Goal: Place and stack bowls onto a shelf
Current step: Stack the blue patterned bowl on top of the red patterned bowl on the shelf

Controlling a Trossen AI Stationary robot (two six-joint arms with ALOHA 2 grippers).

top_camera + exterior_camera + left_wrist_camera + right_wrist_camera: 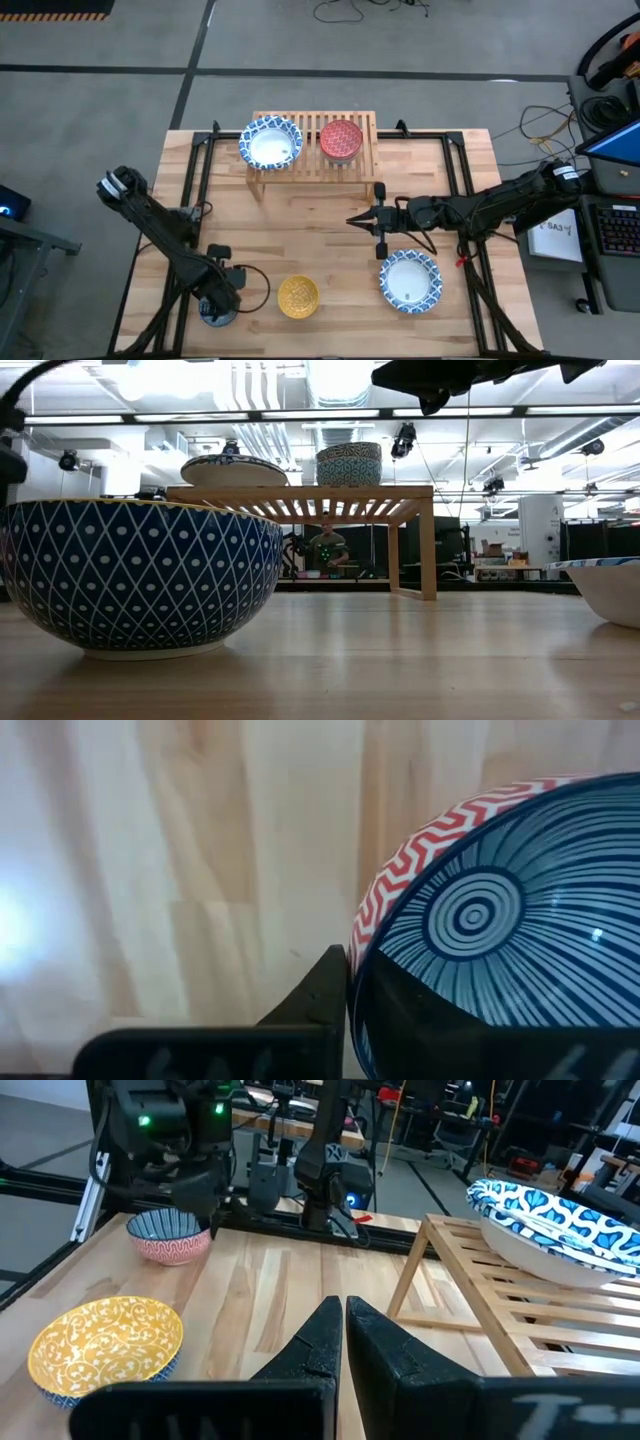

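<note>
On the light-wood shelf [312, 150] stand a white bowl with a blue rim [270, 143] and a small red bowl [341, 139]. A yellow bowl [298, 296] and a second white, blue-rimmed bowl [410, 281] rest on the table near its front edge. My left gripper [215, 303] is at the near left, shut on a small bowl [480, 910] that is blue-striped inside and red zigzag outside. My right gripper [352, 221] hovers shut over the table's middle, in front of the shelf, holding nothing. My left gripper holds the small bowl by its rim [362, 955], one finger [320, 1005] outside the red zigzag wall and the other inside the hollow. The fingers come from above, pointing down. In the right wrist view the bowl [170, 1235] stands upright with its foot on the table.
Black frame rails [195, 190] run along the table's left and right sides, and cables lie near the left arm's base. Bare wood lies between the shelf and the two front bowls. The shelf's right end [368, 150] carries the small red bowl.
</note>
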